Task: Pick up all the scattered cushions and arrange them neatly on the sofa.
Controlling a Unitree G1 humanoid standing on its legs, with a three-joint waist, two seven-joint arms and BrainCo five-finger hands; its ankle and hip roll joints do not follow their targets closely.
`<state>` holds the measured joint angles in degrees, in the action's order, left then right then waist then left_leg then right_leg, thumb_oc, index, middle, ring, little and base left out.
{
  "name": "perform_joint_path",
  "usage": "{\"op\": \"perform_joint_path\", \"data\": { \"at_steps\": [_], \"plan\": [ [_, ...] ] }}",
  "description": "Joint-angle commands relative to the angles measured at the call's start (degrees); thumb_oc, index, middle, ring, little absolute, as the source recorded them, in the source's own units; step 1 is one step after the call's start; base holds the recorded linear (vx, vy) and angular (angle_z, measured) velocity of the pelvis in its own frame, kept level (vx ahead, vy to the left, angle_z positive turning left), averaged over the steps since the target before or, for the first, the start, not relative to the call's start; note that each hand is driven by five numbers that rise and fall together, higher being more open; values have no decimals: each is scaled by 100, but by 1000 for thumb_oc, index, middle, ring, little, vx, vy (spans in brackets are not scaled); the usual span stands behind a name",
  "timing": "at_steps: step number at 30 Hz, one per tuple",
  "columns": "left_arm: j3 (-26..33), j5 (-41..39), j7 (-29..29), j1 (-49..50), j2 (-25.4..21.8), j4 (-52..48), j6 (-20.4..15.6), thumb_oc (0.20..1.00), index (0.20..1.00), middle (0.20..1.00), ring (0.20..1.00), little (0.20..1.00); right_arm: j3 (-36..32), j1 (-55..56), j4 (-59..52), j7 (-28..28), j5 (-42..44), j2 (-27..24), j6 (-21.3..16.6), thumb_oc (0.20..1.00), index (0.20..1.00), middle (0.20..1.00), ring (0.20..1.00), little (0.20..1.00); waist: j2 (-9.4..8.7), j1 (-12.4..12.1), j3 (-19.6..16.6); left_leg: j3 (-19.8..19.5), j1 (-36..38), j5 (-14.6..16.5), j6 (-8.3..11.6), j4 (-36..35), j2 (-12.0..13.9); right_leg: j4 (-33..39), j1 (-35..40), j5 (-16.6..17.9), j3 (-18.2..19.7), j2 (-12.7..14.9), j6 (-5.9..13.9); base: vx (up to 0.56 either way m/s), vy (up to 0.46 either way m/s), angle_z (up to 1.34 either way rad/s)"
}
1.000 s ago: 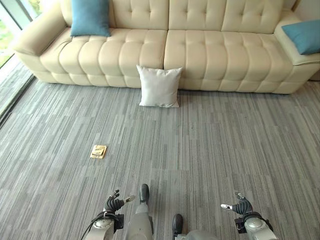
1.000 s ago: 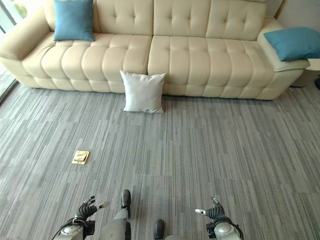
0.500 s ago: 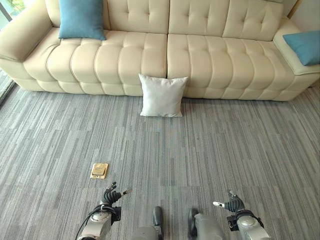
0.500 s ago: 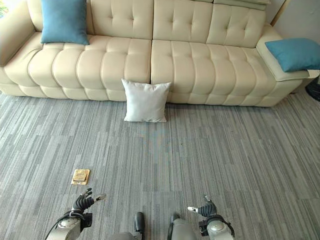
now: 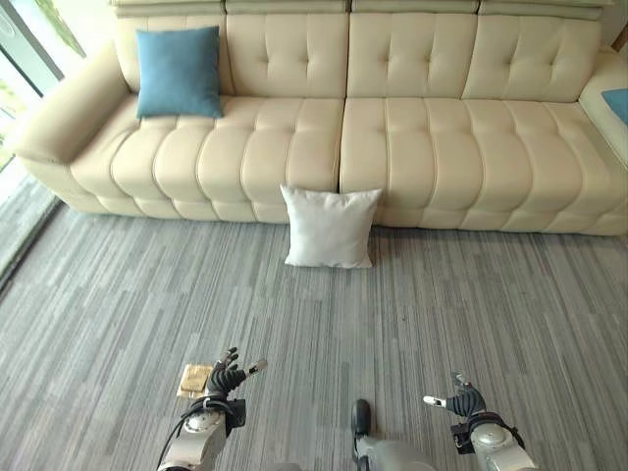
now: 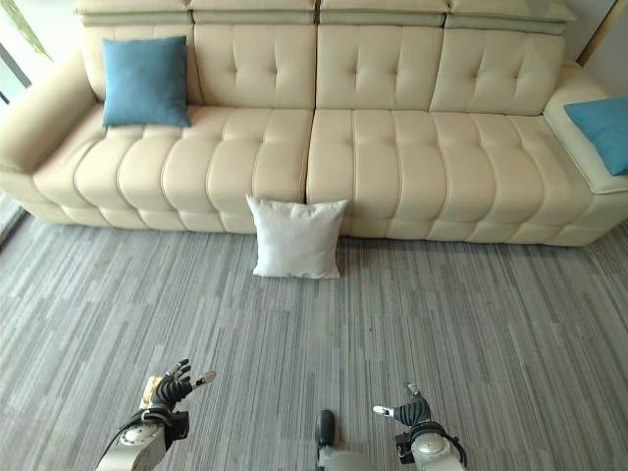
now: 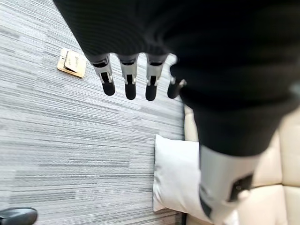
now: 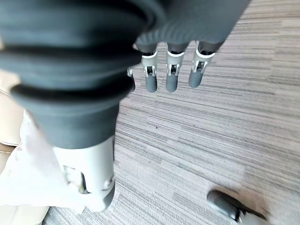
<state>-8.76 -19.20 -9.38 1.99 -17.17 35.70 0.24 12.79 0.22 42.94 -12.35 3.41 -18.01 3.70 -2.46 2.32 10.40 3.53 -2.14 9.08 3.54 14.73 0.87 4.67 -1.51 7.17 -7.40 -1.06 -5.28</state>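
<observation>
A white cushion (image 5: pixel 330 228) stands on the grey carpet, leaning against the front of the cream sofa (image 5: pixel 412 137) near its middle. It also shows in the left wrist view as the white cushion (image 7: pixel 176 176). One blue cushion (image 5: pixel 178 73) rests upright against the sofa back at the left end. Another blue cushion (image 6: pixel 602 130) lies on the right end. My left hand (image 5: pixel 226 378) hangs low at the lower left, fingers relaxed and empty. My right hand (image 5: pixel 464 400) hangs low at the lower right, fingers straight and empty. Both are well short of the white cushion.
A small brass floor plate (image 5: pixel 194 379) sits in the carpet just left of my left hand, also seen as the floor plate (image 7: pixel 72 63). A window edge (image 5: pixel 22 49) runs along the far left beside the sofa arm.
The whole picture has shifted: the sofa and white cushion now sit lower and nearer, so the camera has moved toward them. Both hands stay low and empty.
</observation>
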Motion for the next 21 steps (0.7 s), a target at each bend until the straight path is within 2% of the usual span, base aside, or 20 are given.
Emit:
{"op": "perform_joint_path", "data": {
  "at_steps": [1, 2, 3, 4, 5, 8, 10, 12, 14, 15, 16, 17, 18, 21],
  "plan": [
    [47, -27, 45, -115, -88, -84, -105, 1000, 1000, 1000, 1000, 1000, -119, 17, 54, -72, 31, -261, -112, 1000, 1000, 1000, 1000, 1000, -94, -51, 255, 150, -480, -617, -21, -633, 130, -473, 533, -1484, 105, 322, 767, 274, 30, -29],
    [61, -16, 39, -93, -95, -86, -96, 1000, 1000, 1000, 1000, 1000, -96, 24, 98, -80, 1, -272, -91, 1000, 1000, 1000, 1000, 1000, -96, -96, 276, 221, -656, -789, 6, -685, 175, -457, 615, -1529, 123, 312, 775, 317, 79, -29],
    [90, -14, 17, -56, -86, -91, -92, 1000, 1000, 1000, 1000, 1000, -63, 39, 143, -104, -59, -281, -45, 1000, 1000, 1000, 1000, 1000, -77, -174, 301, 284, -912, -1089, 83, -837, 283, -444, 740, -1598, 183, 295, 800, 267, 102, -22],
    [98, -17, 9, -40, -83, -89, -93, 1000, 1000, 1000, 1000, 1000, -46, 53, 156, -96, -90, -282, -24, 1000, 1000, 1000, 1000, 1000, -66, -210, 300, 299, -982, -1209, 123, -937, 346, -453, 797, -1623, 217, 291, 815, 349, 191, -9],
    [123, -16, 6, 12, -86, -112, -104, 1000, 1000, 1000, 1000, 1000, -39, 74, 149, -67, -145, -276, -16, 1000, 1000, 1000, 1000, 1000, -64, -242, 257, 295, -950, -1293, 174, -1133, 452, -486, 884, -1665, 310, 304, 857, 296, 182, -24],
    [124, -28, 6, 45, -82, -98, -115, 1000, 1000, 1000, 1000, 1000, -66, 93, 169, -42, -172, -235, -32, 1000, 1000, 1000, 1000, 1000, -42, -258, 153, 245, -799, -1303, 150, -1292, 440, -468, 1024, -1692, 342, 361, 921, 279, 194, -76],
    [49, 8, 3, 14, -105, -83, -128, 1000, 1000, 1000, 1000, 1000, -14, 19, 294, -9, -244, -182, -4, 1000, 1000, 1000, 1000, 1000, -68, -264, -54, 300, -468, -1174, -14, -1514, 239, -488, 1050, -1583, 478, 576, 1087, 412, 405, -13],
    [53, 33, -1, -15, -147, -88, -120, 1000, 1000, 1000, 1000, 1000, 18, -8, 324, 21, -239, -103, 3, 1000, 1000, 1000, 1000, 1000, -90, -282, -100, 321, -299, -1000, -180, -1586, 79, -844, 898, -1491, 539, 693, 1237, 249, 336, -19],
    [135, -10, -40, -56, -224, -11, -122, 1000, 1000, 1000, 1000, 1000, 58, -57, 316, 42, -233, 13, 24, 1000, 1000, 1000, 1000, 1000, -45, -258, -10, 400, -79, -821, -362, -1680, -15, -2084, 313, -1041, 603, 746, 1430, 167, 284, 8],
    [155, -25, -31, -57, -236, 5, -120, 1000, 1000, 1000, 1000, 1000, 71, -40, 283, 54, -230, 51, 23, 1000, 1000, 1000, 1000, 1000, -16, -244, 14, 425, 35, -778, -387, -1721, -15, -2345, 102, -964, 554, 743, 1420, 232, 211, 31],
    [185, -20, -34, -73, -244, 3, -120, 1000, 1000, 1000, 1000, 1000, 88, -47, 284, 71, -239, 86, 28, 1000, 1000, 1000, 1000, 1000, 60, -210, 53, 466, 239, -712, -403, -1805, 24, -2398, -189, -978, 333, 722, 1343, 268, 109, 15],
    [192, -54, -33, -108, -236, 50, -128, 1000, 1000, 1000, 1000, 1000, 105, -85, 287, 62, -252, 81, 32, 1000, 1000, 1000, 1000, 1000, 127, -153, 118, 474, 408, -666, -382, -1859, 66, -2135, -418, -1114, 76, 652, 1240, 371, 19, -23],
    [179, -132, -68, -138, -198, 26, -130, 1000, 1000, 1000, 1000, 1000, 110, -111, 226, 8, -256, 30, 45, 1000, 1000, 1000, 1000, 1000, 132, -37, 222, 462, 625, -612, -338, -1922, 37, -1396, -695, -958, -166, 537, 1215, 309, -66, -26],
    [149, -171, -95, -191, -171, -10, -172, 1000, 1000, 1000, 1000, 1000, 78, -48, 184, -42, -258, 11, 72, 1000, 1000, 1000, 1000, 1000, 90, 90, 289, 372, 769, -555, -281, -1921, 9, -865, -712, -853, -120, 471, 1263, 205, -104, 9]
  ]
}}
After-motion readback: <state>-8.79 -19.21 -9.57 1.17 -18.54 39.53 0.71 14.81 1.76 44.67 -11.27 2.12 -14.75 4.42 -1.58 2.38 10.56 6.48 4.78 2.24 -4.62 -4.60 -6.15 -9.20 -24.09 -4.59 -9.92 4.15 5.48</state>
